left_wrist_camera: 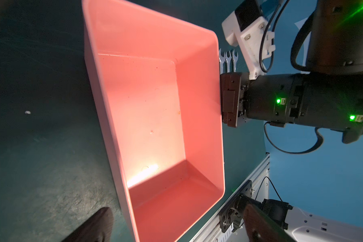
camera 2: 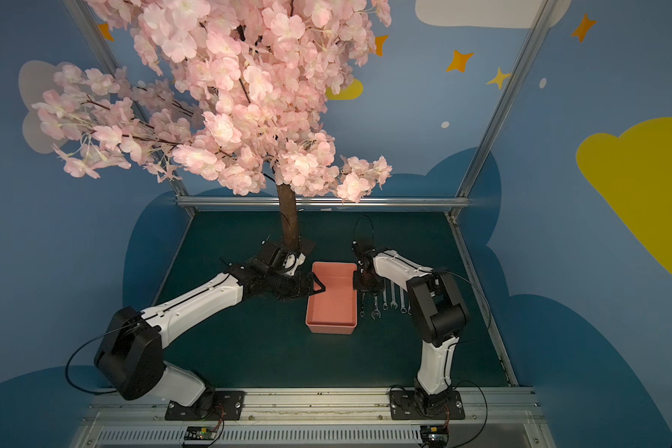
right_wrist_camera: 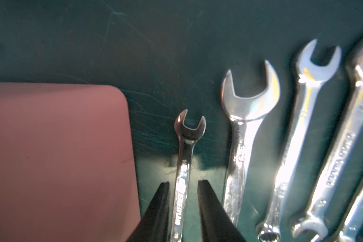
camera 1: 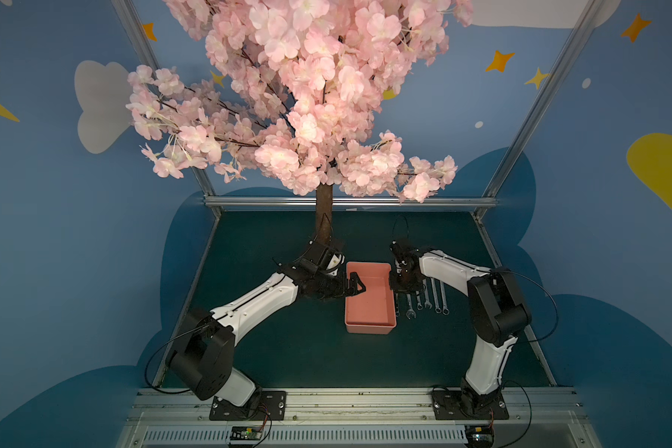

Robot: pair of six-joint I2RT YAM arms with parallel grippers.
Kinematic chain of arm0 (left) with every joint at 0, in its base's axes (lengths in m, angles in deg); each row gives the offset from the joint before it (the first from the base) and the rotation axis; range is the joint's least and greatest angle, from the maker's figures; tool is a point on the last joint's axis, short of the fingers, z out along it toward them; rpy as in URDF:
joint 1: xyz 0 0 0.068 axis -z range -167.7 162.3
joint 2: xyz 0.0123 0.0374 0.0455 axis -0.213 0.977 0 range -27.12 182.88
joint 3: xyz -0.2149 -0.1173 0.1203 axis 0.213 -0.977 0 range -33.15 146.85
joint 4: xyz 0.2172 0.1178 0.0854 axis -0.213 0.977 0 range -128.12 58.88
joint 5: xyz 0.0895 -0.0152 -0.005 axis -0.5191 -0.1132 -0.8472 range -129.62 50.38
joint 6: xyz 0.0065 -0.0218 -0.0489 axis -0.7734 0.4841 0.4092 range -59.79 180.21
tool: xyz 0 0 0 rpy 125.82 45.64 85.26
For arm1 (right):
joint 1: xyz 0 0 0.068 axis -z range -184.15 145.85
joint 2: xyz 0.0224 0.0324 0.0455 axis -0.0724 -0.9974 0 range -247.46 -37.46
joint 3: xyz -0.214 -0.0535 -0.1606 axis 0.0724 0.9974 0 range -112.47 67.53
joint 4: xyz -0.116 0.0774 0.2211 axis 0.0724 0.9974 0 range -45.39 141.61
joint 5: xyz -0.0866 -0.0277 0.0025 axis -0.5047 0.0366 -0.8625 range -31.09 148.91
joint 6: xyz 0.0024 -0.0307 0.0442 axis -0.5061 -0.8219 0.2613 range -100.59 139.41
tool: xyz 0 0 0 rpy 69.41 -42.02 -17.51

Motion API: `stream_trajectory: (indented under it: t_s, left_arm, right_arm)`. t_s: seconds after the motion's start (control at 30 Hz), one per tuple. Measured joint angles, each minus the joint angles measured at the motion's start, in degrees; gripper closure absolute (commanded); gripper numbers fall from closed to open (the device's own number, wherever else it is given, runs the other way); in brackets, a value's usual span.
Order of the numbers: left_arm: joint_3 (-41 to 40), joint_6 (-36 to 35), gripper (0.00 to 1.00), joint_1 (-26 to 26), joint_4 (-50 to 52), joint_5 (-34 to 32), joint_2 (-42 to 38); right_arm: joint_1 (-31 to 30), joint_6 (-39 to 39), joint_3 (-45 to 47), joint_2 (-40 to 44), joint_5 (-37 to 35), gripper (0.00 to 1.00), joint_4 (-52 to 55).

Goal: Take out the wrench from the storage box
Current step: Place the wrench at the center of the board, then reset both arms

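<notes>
Wrench [right_wrist_camera: 187, 146] lies on the worktop [camera 1: 307, 349] just beside the empty storage box [camera 1: 369, 328], towards the right edge. Your right gripper [right_wrist_camera: 183, 183] jaws stand narrowly parted astride it, not clamping; left gripper [camera 1: 355, 285] jaws wide. Removal appears complete.

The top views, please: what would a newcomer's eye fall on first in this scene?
The pink blossom tree towering at the back of the table grabs attention first. Below it, the salmon storage box sits empty mid-table, a row of wrenches laid beside it on the robot's right. The right hand straddles the smallest wrench, jaws open.
</notes>
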Motion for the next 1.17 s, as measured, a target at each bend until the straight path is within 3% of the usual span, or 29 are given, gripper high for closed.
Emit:
stream_trajectory:
  t_s: [0.23, 0.4, 0.5, 0.57, 0.67, 0.7, 0.77, 0.93, 1.17]
  left_arm:
    - [-0.35, -3.26, 0.00, -5.66, 1.55, -2.43, -3.26]
    - [-6.99, -8.11, 0.00, -11.85, 0.59, -15.80, -9.55]
    - [-14.75, -11.85, 0.00, -14.23, -4.31, -29.11, -13.20]
    - [-19.74, -14.27, 0.00, -16.09, -9.11, -36.04, -13.53]
    - [-23.06, -16.50, 0.00, -22.38, -12.55, -40.72, -12.15]
    - [-23.89, -17.86, 0.00, -24.24, -14.99, -42.66, -12.04]
    - [-25.66, -20.79, 0.00, -26.08, -20.83, -45.44, -12.22]
    - [-31.76, -27.04, 0.00, -28.74, -34.18, -46.14, -12.11]
    - [-34.67, -31.69, 0.00, -30.01, -43.82, -43.56, -9.07]
  right_arm:
    - [1.38, -2.16, 1.55, 12.24, -1.53, 0.68, 1.64]
    - [5.95, -5.97, 11.19, 26.38, -5.95, 0.57, -1.86]
    - [10.99, -8.57, 21.00, 33.51, -8.92, 0.54, -7.30]
    - [14.84, -10.27, 27.54, 36.89, -10.64, 0.47, -12.55]
    - [19.45, -11.65, 36.83, 41.38, -13.20, 0.32, -21.75]
    - [20.28, -12.17, 39.56, 42.71, -13.68, 0.22, -24.92]
    - [20.76, -12.15, 43.89, 44.28, -15.06, 0.17, -32.04]
    - [22.23, -12.46, 46.69, 41.77, -17.00, 0.02, -43.69]
    - [24.61, -13.46, 46.64, 38.38, -18.01, 0.02, -53.29]
